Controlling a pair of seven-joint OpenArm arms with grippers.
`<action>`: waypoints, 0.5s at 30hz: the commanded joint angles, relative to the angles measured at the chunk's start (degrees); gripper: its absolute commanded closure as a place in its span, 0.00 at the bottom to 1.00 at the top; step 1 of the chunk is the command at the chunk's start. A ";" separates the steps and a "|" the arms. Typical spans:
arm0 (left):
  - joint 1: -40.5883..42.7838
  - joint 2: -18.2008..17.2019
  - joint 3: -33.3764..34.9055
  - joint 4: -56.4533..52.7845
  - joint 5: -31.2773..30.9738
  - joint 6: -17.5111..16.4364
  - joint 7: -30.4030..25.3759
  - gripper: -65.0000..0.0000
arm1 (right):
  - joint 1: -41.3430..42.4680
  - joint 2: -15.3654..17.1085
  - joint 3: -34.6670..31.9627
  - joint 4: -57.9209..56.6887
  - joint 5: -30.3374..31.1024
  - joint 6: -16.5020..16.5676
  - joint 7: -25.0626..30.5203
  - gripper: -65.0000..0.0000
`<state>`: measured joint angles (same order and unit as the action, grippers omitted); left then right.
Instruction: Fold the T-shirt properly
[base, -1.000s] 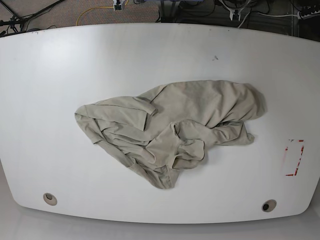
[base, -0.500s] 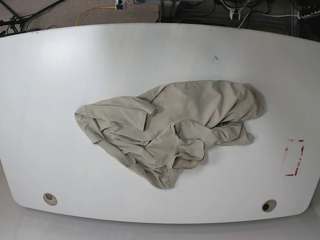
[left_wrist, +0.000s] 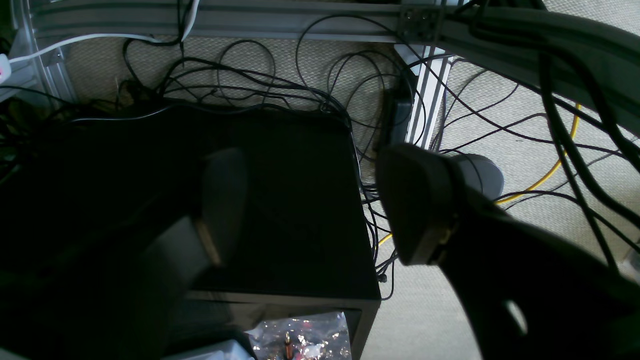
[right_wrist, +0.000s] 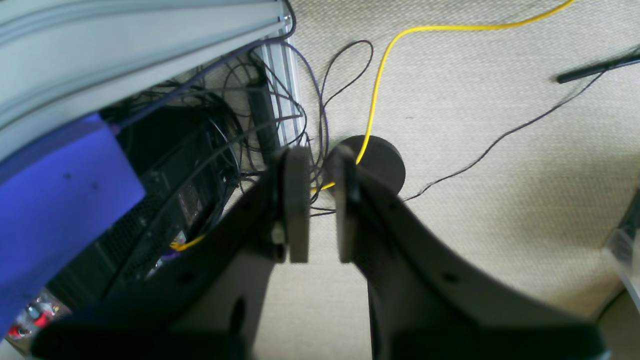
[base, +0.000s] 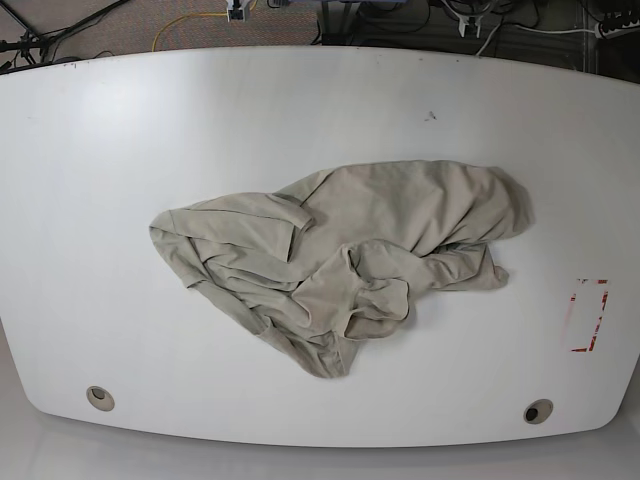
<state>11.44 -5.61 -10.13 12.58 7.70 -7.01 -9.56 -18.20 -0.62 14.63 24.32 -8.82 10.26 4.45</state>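
The khaki-beige T-shirt (base: 340, 250) lies crumpled in a heap at the middle of the white table (base: 200, 120), with bunched folds at its front and left. Neither arm shows in the base view. In the left wrist view my left gripper (left_wrist: 315, 200) is open with nothing between its dark fingers (left_wrist: 415, 200), and it hangs off the table over a black case and the floor. In the right wrist view my right gripper (right_wrist: 320, 200) is shut to a narrow slit with nothing in it, above carpet and cables.
A red-marked rectangle (base: 588, 315) sits near the table's right edge. Two round holes (base: 99, 397) (base: 537, 411) lie along the front edge. Off the table are a black case (left_wrist: 280, 150), tangled cables, a yellow cable (right_wrist: 380, 75) and a blue box (right_wrist: 55, 200).
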 joint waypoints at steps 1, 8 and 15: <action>0.62 -0.29 -0.06 0.24 -0.01 0.39 -0.43 0.37 | -0.67 0.00 0.10 0.08 0.15 0.02 0.21 0.89; 1.63 -0.06 -0.17 2.55 -0.40 0.35 -0.57 0.37 | -1.16 -0.14 -0.01 0.79 0.16 0.12 0.25 0.88; 2.08 -0.22 -0.32 3.78 -0.31 0.33 -0.86 0.37 | -1.35 -0.12 -0.08 1.16 0.20 0.10 0.19 0.88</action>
<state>13.32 -5.30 -10.37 16.29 7.64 -6.94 -9.93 -19.14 -0.80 14.61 25.45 -8.80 10.28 4.29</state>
